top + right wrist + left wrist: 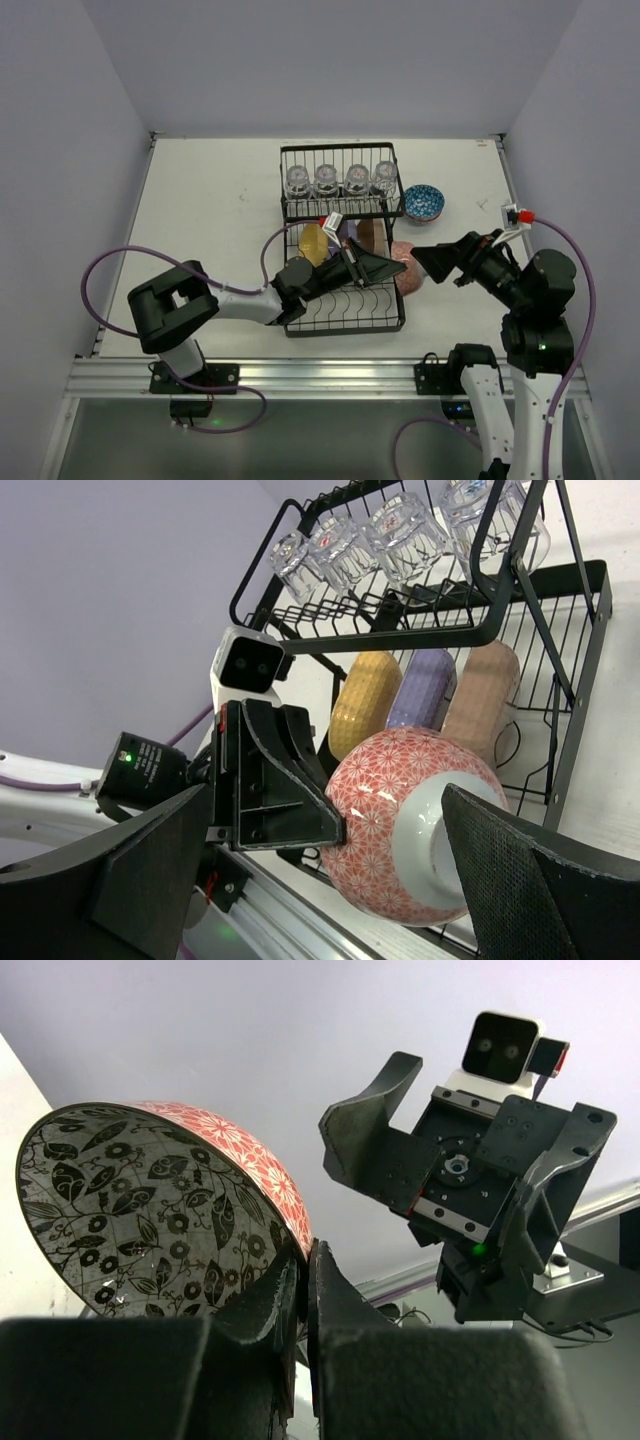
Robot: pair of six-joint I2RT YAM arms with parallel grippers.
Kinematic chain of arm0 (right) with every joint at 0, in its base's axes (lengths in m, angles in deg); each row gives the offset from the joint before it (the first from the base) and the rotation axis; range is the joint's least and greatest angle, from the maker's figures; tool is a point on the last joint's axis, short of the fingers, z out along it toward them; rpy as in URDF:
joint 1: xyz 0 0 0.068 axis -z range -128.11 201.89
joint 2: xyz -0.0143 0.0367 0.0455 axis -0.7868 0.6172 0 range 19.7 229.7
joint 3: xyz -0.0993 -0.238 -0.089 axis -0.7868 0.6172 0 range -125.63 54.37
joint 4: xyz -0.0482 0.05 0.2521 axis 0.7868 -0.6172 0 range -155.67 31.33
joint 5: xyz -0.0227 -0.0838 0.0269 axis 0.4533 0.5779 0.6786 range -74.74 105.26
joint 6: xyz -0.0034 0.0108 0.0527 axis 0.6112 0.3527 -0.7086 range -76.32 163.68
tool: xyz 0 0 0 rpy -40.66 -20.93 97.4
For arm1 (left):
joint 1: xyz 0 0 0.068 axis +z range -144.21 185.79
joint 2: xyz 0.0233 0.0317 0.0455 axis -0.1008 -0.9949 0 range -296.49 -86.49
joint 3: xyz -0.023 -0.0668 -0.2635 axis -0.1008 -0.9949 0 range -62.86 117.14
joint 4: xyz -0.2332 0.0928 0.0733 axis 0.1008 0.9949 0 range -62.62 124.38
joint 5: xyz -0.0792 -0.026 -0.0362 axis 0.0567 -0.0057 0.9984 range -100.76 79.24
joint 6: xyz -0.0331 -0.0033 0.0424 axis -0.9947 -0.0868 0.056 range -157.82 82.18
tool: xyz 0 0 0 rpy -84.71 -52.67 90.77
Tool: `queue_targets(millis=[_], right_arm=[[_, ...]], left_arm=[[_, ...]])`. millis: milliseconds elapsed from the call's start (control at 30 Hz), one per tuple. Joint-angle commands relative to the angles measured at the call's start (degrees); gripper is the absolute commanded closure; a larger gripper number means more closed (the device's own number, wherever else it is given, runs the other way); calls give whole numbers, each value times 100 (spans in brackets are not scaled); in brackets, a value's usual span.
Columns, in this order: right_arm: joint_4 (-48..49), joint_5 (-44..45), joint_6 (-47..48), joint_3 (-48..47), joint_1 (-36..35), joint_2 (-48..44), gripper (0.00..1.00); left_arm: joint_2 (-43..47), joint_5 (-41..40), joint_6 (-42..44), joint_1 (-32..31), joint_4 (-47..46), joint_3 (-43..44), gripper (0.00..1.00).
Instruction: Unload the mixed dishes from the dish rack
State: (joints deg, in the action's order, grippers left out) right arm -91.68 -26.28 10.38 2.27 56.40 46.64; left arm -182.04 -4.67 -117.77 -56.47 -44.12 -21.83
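The reddish bowl (pixel 409 282) hangs on its side over the right end of the dish rack (pixel 343 322), with my left gripper (pixel 398 268) shut on its rim. In the left wrist view the bowl (pixel 150 1210) shows a black floral inside, and the left gripper (pixel 303 1260) pinches its edge. My right gripper (pixel 426 264) faces the bowl's white foot, open, and its fingers (pixel 540 880) stand either side of the bowl (pixel 410 820) without touching. Yellow (pixel 365 700), purple (pixel 420 690) and tan (pixel 480 695) plates stand in the lower tray. Several clear glass cups (pixel 340 179) sit on the upper shelf.
A blue patterned bowl (pixel 424 203) sits on the table just right of the rack's raised shelf. The white table (pixel 210 220) runs left of the rack, with walls on three sides. An aluminium rail (pixel 320 375) edges the near side.
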Motion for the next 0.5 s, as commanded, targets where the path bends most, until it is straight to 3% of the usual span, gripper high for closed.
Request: queue_targets(millis=[0,133,200,233,300,333,367,467], right_arm=[[-20,216,8,-388,6,-118,1],[-695,848,227,-1161,6,-57,1],[-960,1208,419,-1503,6,22,1],[-1196,1279,499,-1592,6,118,1],[-1391,1420,692,-1794,-21,232,1],[-1531,1464,754,-1856,-64,390,1],[-1611,1508,816,-1926,-213,495,1],[-1954,1544,1053,-2243,-633,987,1]], left_arm=[[186,296,136,-5,-3669,133,100],[631,892,584,-40,-2977,45,100],[1027,1069,1434,-119,-1775,27,100],[1482,1140,1829,-276,-465,106,100],[1959,870,3532,-575,1209,596,100],[2309,163,4147,-1029,2236,894,100],[2400,-253,5250,-1304,4021,1211,100],[2374,-1178,6399,-1911,6590,2257,100]])
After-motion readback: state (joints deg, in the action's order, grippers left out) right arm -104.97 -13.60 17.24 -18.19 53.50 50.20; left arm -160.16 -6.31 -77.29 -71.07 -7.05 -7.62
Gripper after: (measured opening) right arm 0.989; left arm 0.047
